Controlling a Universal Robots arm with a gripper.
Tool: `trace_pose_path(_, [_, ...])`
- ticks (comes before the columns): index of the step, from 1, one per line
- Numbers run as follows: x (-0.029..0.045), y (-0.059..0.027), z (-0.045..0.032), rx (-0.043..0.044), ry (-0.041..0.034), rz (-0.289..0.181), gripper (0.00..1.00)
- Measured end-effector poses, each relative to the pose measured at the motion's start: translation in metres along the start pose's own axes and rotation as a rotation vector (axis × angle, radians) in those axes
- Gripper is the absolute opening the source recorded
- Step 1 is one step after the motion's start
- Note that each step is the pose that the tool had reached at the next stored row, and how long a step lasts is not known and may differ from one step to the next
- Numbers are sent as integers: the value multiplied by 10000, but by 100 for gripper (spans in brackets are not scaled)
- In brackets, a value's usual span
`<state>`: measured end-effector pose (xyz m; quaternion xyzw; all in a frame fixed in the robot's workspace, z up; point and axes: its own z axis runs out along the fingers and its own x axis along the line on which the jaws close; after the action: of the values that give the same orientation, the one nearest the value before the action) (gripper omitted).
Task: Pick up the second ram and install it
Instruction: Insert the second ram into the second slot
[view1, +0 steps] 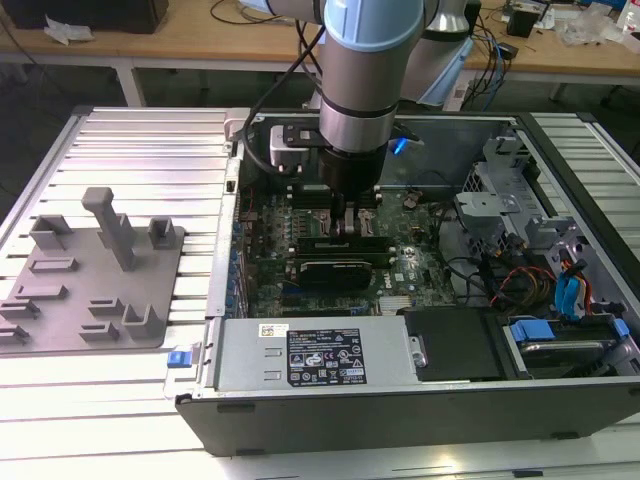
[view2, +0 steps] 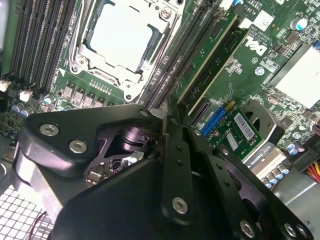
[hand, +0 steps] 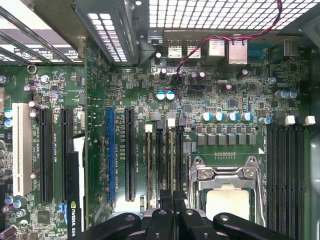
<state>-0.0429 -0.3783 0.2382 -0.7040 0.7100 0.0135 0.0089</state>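
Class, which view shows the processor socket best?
The second wrist view: the processor socket lies nearly whole. The first wrist view shows it partly behind the gripper; in the exterior view the arm largely blocks it.

I found room inside the case (view1: 215, 290) tight: the gripper (view1: 350, 222) sat just far of the black card (view1: 345, 270), with, I think, the processor socket (hand: 227, 200) close beside it. The power supply (view1: 310, 355) walled the near edge, the drive cage (view1: 500, 205) the exterior view's right. On the exterior view's left, the slatted table (view1: 150, 150) lay open far of the grey fixture plate (view1: 165, 285).
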Motion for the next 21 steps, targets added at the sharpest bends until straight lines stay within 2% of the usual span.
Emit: trace_pose_path(21, [-10, 2, 32, 0, -1, 1, 10])
